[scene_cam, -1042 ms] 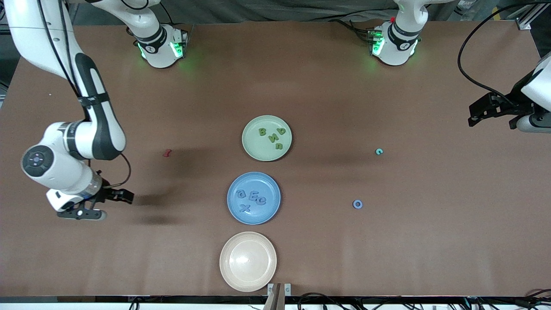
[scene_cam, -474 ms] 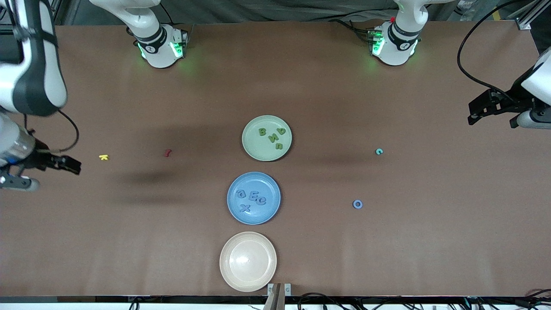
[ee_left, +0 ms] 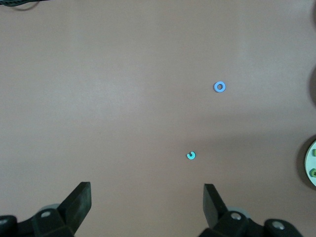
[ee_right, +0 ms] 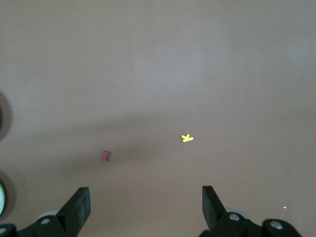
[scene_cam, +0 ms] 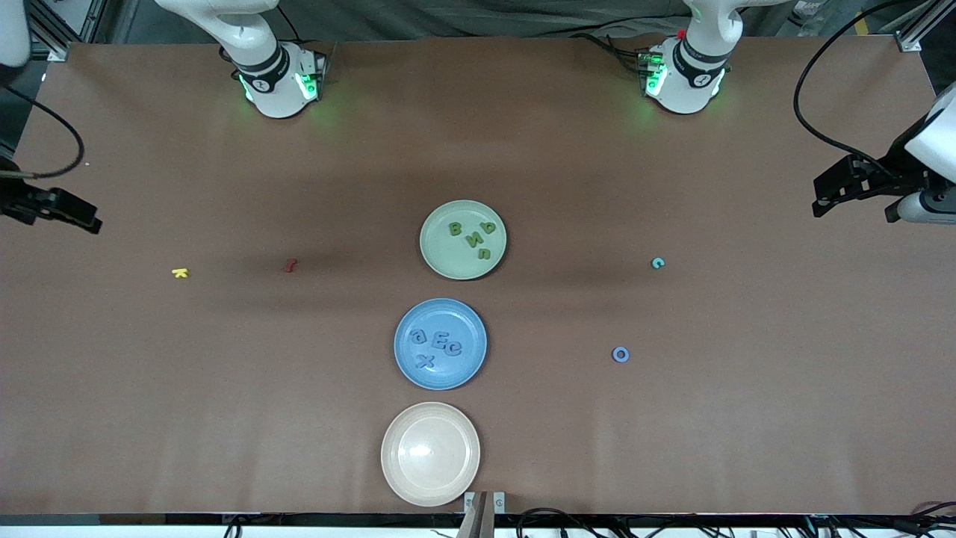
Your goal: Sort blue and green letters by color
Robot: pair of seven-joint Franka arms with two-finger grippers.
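Front view: we see four green letters [scene_cam: 471,239] on the green plate [scene_cam: 437,261] and four blue letters [scene_cam: 437,345] on the blue plate [scene_cam: 407,366]. A blue ring letter [scene_cam: 620,354] lies on the counter [scene_cam: 672,418] toward the left arm's end. The left pincer [ee_left: 147,197] and right pincer [ee_right: 145,200] hang spread and empty. We might grab the teal letter [scene_cam: 657,262] by mistake.

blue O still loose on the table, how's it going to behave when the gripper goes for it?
The blue O lies flat against the table, so fingers probably have little edge to catch. It looks tiny and likely light, so a nudge may slide it. Lying flat, it seems unlikely to roll.
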